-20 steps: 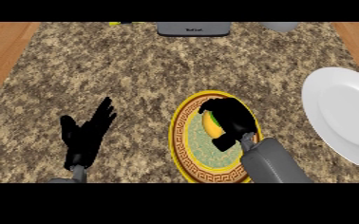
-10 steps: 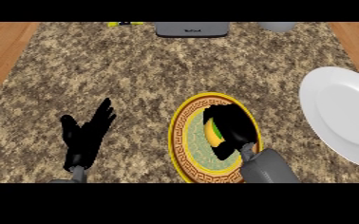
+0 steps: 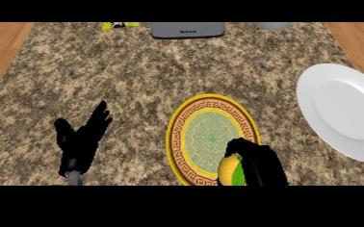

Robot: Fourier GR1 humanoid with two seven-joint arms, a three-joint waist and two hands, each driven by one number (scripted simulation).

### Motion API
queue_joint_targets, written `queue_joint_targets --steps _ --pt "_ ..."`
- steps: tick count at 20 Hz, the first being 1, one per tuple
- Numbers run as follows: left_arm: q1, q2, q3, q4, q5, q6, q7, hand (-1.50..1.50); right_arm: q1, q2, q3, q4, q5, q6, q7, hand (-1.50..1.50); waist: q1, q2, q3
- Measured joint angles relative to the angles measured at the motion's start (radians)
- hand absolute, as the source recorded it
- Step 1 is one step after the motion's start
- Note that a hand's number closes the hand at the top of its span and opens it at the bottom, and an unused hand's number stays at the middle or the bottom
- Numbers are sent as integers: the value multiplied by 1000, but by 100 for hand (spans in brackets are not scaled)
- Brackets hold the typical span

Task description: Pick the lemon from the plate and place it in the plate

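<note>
A yellow lemon (image 3: 229, 170) sits in my right hand (image 3: 257, 162), whose black fingers curl round it at the lower edge of the view. Hand and lemon are over the near rim of the yellow-rimmed patterned plate (image 3: 210, 132), whose green centre is bare. A plain white plate (image 3: 335, 107) lies at the right edge of the counter, partly cut off. My left hand (image 3: 80, 142) rests open at the lower left, fingers up, apart from both plates.
A grey appliance (image 3: 187, 29) stands at the back centre of the speckled counter. A small yellow packet (image 3: 117, 25) is at the back left and a grey bowl (image 3: 272, 26) at the back right. Wooden edges show at both sides.
My right hand has pulled back toward the view's lower edge with the lemon in it, leaving the patterned plate's centre bare. The left hand has not moved.
</note>
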Motion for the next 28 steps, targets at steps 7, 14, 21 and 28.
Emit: queue_joint_targets --steps 7,14,21,28 --pt "8 -2 -5 -14 -3 -4 11 0 182 -5 3 -260 54 -227 21 150 15 6 0" --pt "-10 -13 -10 -6 -8 -12 7 0 283 -43 -147 -376 -165 -388 -19 150 27 11 1" --pt "-3 -10 -4 -12 -8 -25 3 0 209 -117 -425 -276 -528 -478 -160 150 37 13 2" --pt "-2 -14 -5 -21 -6 -35 12 0 32 -213 -711 44 -778 -509 -365 150 45 15 2"
